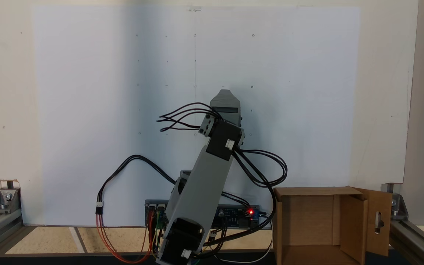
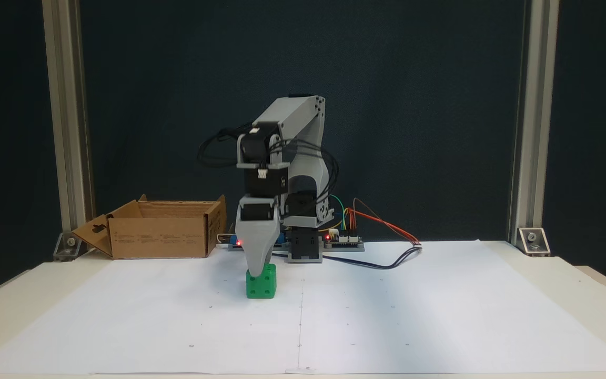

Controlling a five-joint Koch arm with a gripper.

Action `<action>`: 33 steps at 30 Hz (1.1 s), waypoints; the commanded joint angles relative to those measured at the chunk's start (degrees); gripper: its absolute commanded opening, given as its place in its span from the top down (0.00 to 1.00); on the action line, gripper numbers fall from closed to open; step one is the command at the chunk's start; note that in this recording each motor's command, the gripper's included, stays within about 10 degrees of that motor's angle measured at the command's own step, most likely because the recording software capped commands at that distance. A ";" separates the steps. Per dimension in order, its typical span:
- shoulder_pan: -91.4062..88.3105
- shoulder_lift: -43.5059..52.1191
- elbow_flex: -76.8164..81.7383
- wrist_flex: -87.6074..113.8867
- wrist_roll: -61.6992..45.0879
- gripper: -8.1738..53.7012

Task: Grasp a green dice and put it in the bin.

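- The small bright green plastic dice (image 2: 261, 285) sits on the white paper-covered desk (image 2: 387, 316), well apart from the brown corrugated cardboard bin (image 2: 158, 231).
- The grey pincer (image 2: 256, 272) points down, its tip at the dice's top; whether its jaws are parted I cannot tell.
- Best to straddle the dice squarely before closing.
- The arm folds over, wrist vertical.

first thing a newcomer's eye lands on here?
Probably the small bright green dice, sitting on the white paper sheet near the middle of the table, with the grey gripper pointing down onto its top. Next, the open brown cardboard bin behind it, to the left in that fixed view, beside the arm's base.
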 commanded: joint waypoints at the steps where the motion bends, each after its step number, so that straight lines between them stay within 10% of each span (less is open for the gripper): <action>1: 0.00 -0.44 -1.05 -1.05 -3.16 0.15; 33: 0.18 -4.13 2.64 -9.67 -2.29 0.20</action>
